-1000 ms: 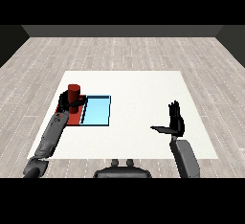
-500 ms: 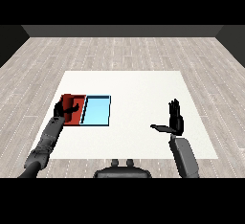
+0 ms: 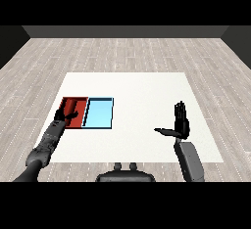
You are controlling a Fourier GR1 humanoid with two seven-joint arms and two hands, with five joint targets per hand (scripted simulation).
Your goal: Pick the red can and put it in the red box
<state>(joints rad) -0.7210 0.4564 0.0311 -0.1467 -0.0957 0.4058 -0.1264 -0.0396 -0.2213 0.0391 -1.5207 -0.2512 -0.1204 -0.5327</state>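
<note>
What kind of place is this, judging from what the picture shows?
Probably a bare test room arranged for a sorting exercise. A white table stands on a pale wood-plank floor with dark walls behind. On the table lie only a red tray and a light blue tray, side by side, and a red can in the red one.

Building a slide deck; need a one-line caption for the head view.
Left hand over the red tray, right hand raised open.

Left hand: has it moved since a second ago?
Yes. The left hand has dropped lower over the red tray toward its near edge; the red can lies in the tray under it now.
</note>
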